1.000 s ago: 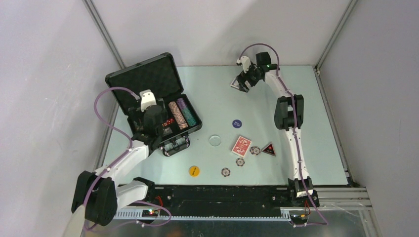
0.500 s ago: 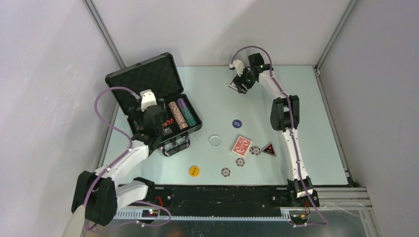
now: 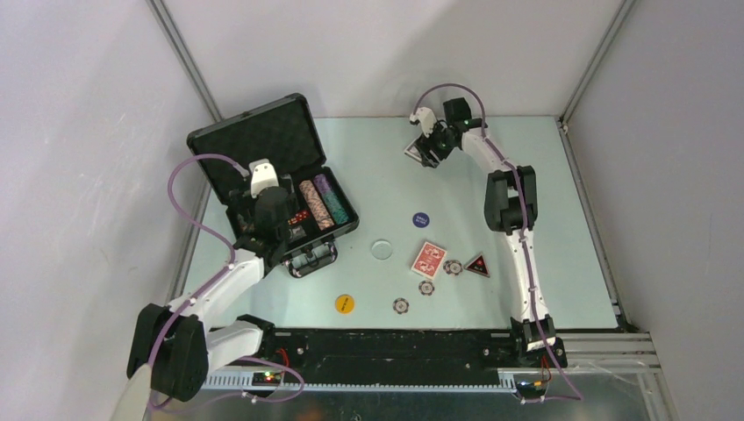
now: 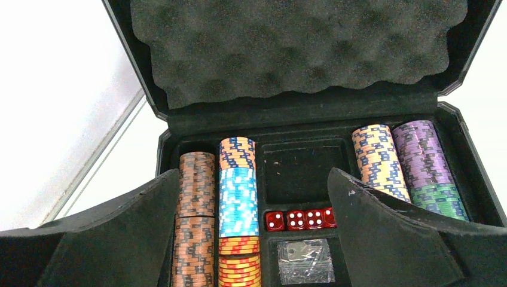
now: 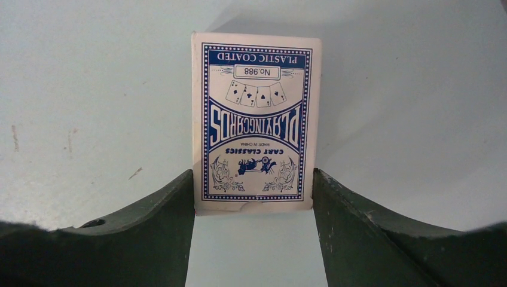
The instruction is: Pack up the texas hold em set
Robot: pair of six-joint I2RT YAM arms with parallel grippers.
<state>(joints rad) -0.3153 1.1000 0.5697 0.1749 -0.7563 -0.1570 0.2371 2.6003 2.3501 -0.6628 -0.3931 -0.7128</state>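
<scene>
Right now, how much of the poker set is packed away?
Done: stacked chips and red dice sit in the open case. In hand: the right gripper grips the blue card deck; the left gripper hovers open over the case. Left: the red deck, three loose chips, a black triangle, blue disc, clear disc, yellow disc, and closing the lid.

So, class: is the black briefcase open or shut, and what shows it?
Open. The briefcase lid stands raised, foam lining exposed, with chip rows and red dice visible inside.

Case (image 3: 254, 136) far-L, chips (image 4: 238, 197) & dice (image 4: 299, 219) in it; deck (image 3: 413, 151) far ctr; 2nd deck (image 3: 428, 257) & loose chips (image 3: 452, 267) mid-tabletop (image 3: 544, 219).
</scene>
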